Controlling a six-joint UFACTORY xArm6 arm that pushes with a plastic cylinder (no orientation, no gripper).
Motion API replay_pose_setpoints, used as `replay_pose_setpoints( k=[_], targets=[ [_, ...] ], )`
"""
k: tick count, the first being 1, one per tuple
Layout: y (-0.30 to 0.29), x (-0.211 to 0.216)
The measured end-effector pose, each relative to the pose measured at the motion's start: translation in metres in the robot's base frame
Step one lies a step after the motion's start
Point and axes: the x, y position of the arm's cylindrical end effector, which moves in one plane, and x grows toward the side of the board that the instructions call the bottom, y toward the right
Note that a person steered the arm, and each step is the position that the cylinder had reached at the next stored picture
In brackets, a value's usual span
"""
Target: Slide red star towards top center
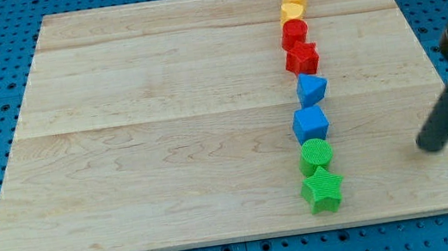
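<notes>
Well right of red star (303, 59): my tip (429, 147).

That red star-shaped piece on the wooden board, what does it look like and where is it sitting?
The red star is a small, chunky block of matte, plastic-looking material, lying flat on the wooden board, right of centre and near the view's top. It stands in a line of blocks: the other red block touches it from above, and the blue block sits just below. My tip is far off, toward the lower right, touching nothing.

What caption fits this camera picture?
Colourful blocks line a wooden board; my tip waits right of the red star.
</notes>
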Motion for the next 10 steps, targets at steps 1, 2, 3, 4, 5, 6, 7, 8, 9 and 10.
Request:
replay_pose_setpoints(
  k=[1, 2, 3, 4, 5, 6, 7, 8, 9, 10],
  targets=[
    [-0.001, -0.077],
    [-0.007, -0.1],
    [-0.017, -0.125],
    [-0.026, -0.151],
    [-0.053, -0.153],
    [-0.079, -0.124],
    [-0.124, -0.122],
    [-0.14, -0.123],
    [-0.14, -0.123],
    [-0.159, -0.138]
  ],
)
